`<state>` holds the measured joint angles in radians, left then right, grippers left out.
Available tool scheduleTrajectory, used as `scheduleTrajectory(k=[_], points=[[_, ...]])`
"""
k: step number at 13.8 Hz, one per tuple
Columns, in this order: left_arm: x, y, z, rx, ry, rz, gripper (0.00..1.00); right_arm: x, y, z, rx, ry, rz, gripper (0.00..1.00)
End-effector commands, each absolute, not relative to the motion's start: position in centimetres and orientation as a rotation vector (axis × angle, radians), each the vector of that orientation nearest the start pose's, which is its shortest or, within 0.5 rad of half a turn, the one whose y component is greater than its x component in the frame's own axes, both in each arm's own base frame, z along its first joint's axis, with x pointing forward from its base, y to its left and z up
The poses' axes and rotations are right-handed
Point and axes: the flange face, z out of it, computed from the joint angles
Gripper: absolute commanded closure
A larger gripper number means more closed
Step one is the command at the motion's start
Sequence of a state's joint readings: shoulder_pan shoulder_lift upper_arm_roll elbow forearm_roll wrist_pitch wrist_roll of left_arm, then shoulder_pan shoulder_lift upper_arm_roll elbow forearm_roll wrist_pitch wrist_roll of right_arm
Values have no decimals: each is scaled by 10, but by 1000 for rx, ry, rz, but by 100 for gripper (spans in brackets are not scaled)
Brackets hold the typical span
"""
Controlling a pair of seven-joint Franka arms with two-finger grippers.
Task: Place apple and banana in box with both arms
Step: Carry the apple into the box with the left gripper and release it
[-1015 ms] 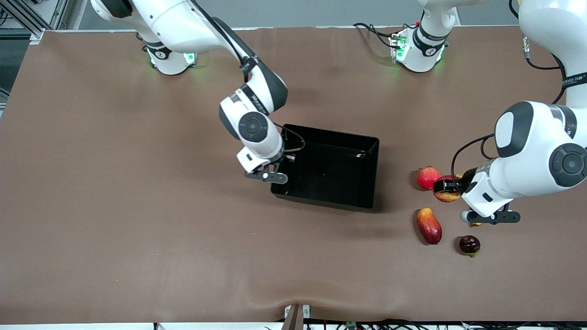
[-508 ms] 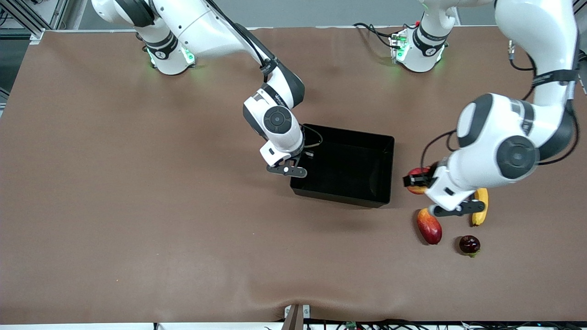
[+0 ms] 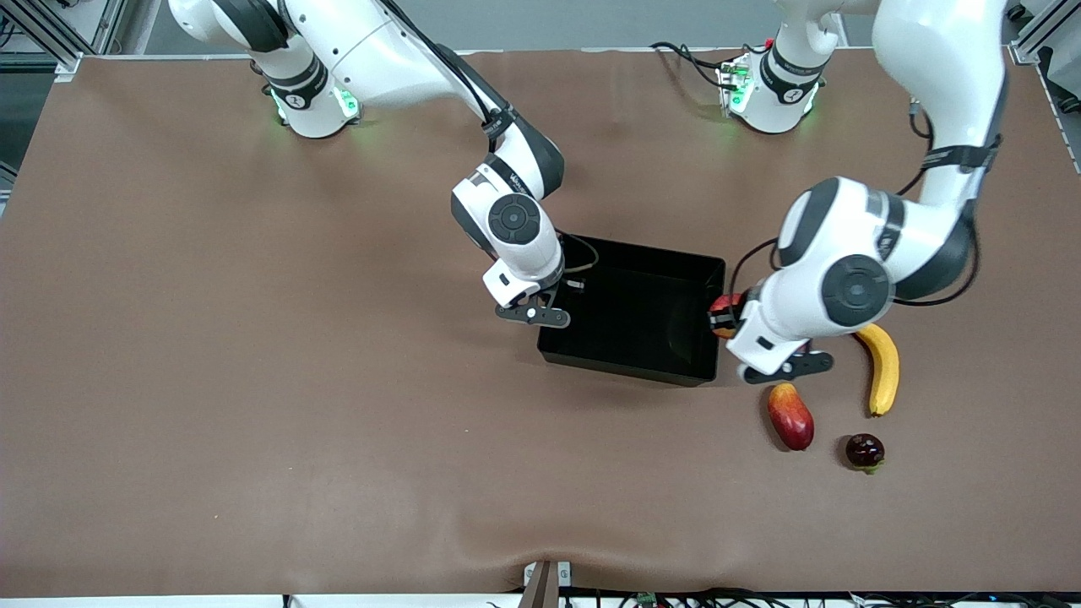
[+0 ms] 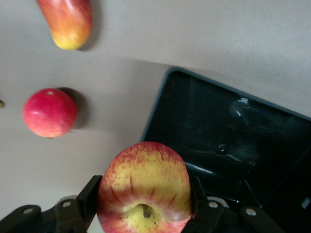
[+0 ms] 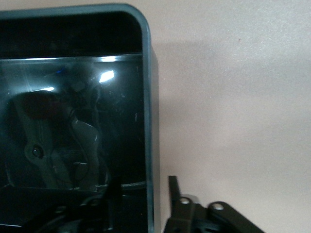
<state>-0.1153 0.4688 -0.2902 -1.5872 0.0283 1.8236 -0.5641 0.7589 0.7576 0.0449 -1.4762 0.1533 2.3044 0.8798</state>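
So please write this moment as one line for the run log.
left gripper: shut on apple, over box edge | right gripper: straddling box wall | banana: on table | box: no fruit inside

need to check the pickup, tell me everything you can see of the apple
The apple is small and round, yellow streaked with red, with smooth, glossy skin and a dimple holding a short dark stem. It looks whole and unbruised. The left gripper holds it between its black fingers, one on each side, up in the air. It hangs over the rim of the black box at the left arm's end, not yet inside. Only the fingers touch it.
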Motion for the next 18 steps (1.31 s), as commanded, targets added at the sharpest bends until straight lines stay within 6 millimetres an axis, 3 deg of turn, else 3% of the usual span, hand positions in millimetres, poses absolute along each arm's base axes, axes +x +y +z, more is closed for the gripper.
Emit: scheduleTrajectory(k=[1,3,5,8,10,14,16,18], points=[[592,-247,332,-3120,-273,350,100,507,526,238,-2980,284,67,0],[580,-261,308,-3137,-372,282,100,510,525,240,-2979,282,58,0],[564,-281,289,-3126,-376,280,100,519,523,255,-2970,270,18,0],[552,-281,265,-3144,-389,245,100,538,508,277,-2949,295,-18,0],[553,-281,260,-3147,-379,224,100,553,492,305,-2927,291,-59,0],[554,-282,248,-3156,-380,202,100,588,421,351,-2990,122,0,0],[554,-285,237,-3154,-358,177,100,607,376,365,-3007,70,30,0],[552,-285,224,-3141,-364,194,100,615,348,378,-3016,45,60,0]])
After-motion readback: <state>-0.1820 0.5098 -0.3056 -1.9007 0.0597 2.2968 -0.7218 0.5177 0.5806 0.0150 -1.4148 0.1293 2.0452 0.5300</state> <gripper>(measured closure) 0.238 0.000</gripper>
